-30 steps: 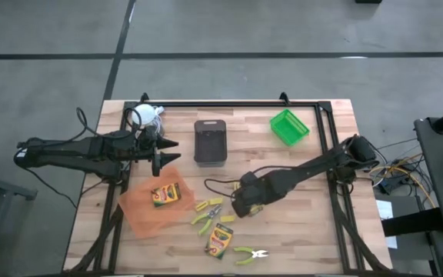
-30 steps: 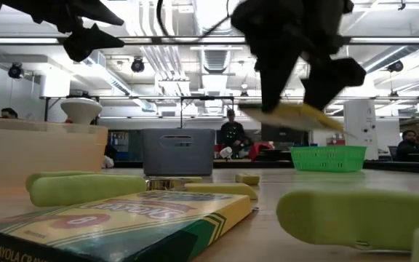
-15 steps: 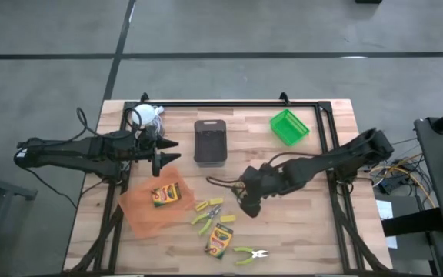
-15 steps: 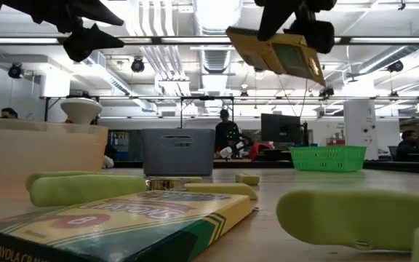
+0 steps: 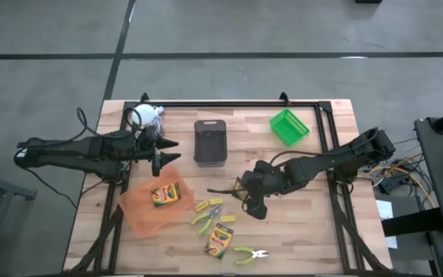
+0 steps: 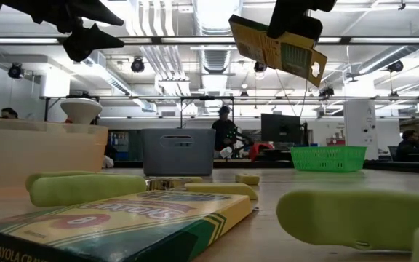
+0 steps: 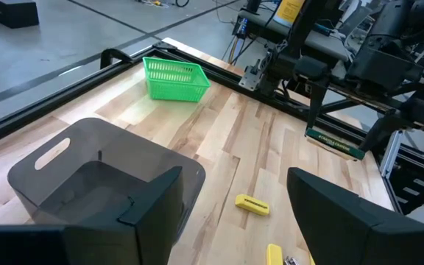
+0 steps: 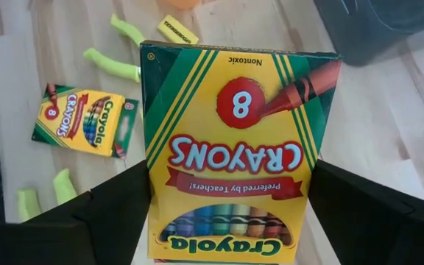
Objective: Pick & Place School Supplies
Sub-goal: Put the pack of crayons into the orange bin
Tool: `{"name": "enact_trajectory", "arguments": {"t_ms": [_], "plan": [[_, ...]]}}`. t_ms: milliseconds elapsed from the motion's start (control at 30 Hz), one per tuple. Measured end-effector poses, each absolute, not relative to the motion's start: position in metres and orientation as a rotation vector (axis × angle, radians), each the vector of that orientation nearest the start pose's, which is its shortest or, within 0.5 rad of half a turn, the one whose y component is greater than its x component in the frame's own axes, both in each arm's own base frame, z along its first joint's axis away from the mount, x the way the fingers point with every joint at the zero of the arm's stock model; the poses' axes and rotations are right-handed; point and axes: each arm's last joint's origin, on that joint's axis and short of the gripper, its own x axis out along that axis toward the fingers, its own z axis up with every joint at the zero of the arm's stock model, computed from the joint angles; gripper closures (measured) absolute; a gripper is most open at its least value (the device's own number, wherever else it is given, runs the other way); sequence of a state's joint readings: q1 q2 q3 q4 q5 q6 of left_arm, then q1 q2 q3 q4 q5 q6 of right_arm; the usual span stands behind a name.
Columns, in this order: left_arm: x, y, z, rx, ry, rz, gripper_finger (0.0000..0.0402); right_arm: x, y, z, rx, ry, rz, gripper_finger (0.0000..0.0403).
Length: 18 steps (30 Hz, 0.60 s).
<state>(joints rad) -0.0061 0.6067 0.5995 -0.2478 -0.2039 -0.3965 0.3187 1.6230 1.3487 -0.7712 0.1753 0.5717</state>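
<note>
Overhead view straight down, low view table-level, both sharing grey bin point(image 5: 210, 141), wrist views close

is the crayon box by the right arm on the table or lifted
Lifted: the crayon box hangs in the right gripper high above the table.

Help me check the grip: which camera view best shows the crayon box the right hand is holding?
The right wrist view: the crayon box fills it, label readable, clamped in the right hand. The low view shows it tilted in the air, well above the table. The left wrist view shows only its thin edge. In the high view the arm mostly hides it.
</note>
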Motion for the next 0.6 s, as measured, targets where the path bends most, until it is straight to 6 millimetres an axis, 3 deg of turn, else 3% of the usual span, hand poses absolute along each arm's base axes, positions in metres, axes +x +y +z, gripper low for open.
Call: {"name": "enact_trajectory", "arguments": {"t_ms": [600], "plan": [[0.1416, 0.005, 0.288, -0.315, 0.217, 0.239, 0.0151, 0.319, 0.0999, 0.2753, 0.27, 1.008, -0.163, 0.0062]]}}
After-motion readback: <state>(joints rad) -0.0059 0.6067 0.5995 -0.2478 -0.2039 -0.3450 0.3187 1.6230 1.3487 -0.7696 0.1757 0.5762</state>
